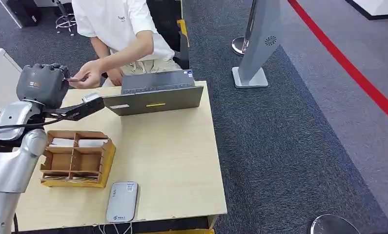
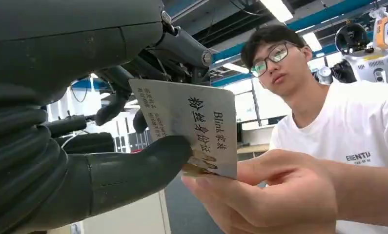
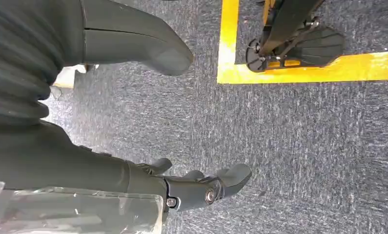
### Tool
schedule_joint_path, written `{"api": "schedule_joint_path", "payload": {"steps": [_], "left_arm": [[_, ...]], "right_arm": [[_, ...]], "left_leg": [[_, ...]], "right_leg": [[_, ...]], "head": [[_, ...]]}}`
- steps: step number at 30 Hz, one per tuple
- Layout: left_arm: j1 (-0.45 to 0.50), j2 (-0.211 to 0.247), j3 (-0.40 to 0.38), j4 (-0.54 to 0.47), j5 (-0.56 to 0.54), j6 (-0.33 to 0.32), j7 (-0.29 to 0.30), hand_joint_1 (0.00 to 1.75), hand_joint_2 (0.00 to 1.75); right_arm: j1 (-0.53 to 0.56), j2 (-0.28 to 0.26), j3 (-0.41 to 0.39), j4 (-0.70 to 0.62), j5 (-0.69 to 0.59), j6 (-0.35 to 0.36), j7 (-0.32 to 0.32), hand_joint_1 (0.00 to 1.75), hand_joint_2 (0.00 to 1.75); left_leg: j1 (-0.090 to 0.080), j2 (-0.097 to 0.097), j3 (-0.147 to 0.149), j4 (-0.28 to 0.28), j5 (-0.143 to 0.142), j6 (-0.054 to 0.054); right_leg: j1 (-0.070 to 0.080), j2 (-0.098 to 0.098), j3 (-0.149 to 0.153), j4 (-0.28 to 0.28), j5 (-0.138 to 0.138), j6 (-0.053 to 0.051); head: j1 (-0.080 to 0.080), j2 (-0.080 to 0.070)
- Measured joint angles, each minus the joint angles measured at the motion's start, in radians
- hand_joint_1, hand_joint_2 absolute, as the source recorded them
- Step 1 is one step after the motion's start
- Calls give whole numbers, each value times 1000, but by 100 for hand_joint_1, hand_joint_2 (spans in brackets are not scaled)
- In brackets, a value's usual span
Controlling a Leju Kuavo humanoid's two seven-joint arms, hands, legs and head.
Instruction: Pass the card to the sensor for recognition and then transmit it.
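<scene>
a: item one, card [image 2: 192, 131]. location?
b: pinched between the thumb and dark fingers of the left hand [image 1: 42, 84], raised past the far left edge of the counter [image 1: 172, 151]. the person's hand [image 2: 260, 195] grips its other end, so both hold it.
a: stage of task?
b: judged late. the handover is under way; the release is left. whether the sensor read is done cannot be told from here. the sensor [image 1: 122, 201], taken to be the flat grey device at the near edge of the counter, lies well apart from the card.
a: right hand [image 3: 201, 187]?
b: hangs over the carpet, fingers loosely apart, holding nothing.
a: containers?
b: one cardboard organiser [image 1: 76, 158], several compartments. the far ones hold pale flat items, possibly more cards; the near row shows thin flat pieces, too small to name.
a: other stock?
b: laptop [image 1: 155, 92], at the far edge, before the person.
</scene>
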Motion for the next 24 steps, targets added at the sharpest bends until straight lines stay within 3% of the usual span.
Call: {"api": "schedule_joint_path", "payload": {"steps": [14,18,21,24], "left_arm": [[0,23,-12,14,-6,14,-24,175,175],[8,23,-12,11,-38,69,-11,175,175],[60,23,-13,-40,-53,80,-10,175,175],[162,23,-16,-155,-70,107,-11,175,175]], "right_arm": [[0,0,8,2,13,1,3,0,175],[0,0,8,3,15,0,11,0,175],[2,0,8,3,13,-2,14,0,175],[5,2,8,3,8,-3,20,0,175]], "left_leg": [[0,0,0,0,0,0],[0,0,0,0,0,0],[0,0,0,0,0,0],[0,0,0,0,0,0]], "right_leg": [[0,0,0,0,0,0],[0,0,0,0,0,0],[0,0,0,0,0,0],[0,0,0,0,0,0]], "head": [[0,0],[0,0],[0,0],[0,0]]}}
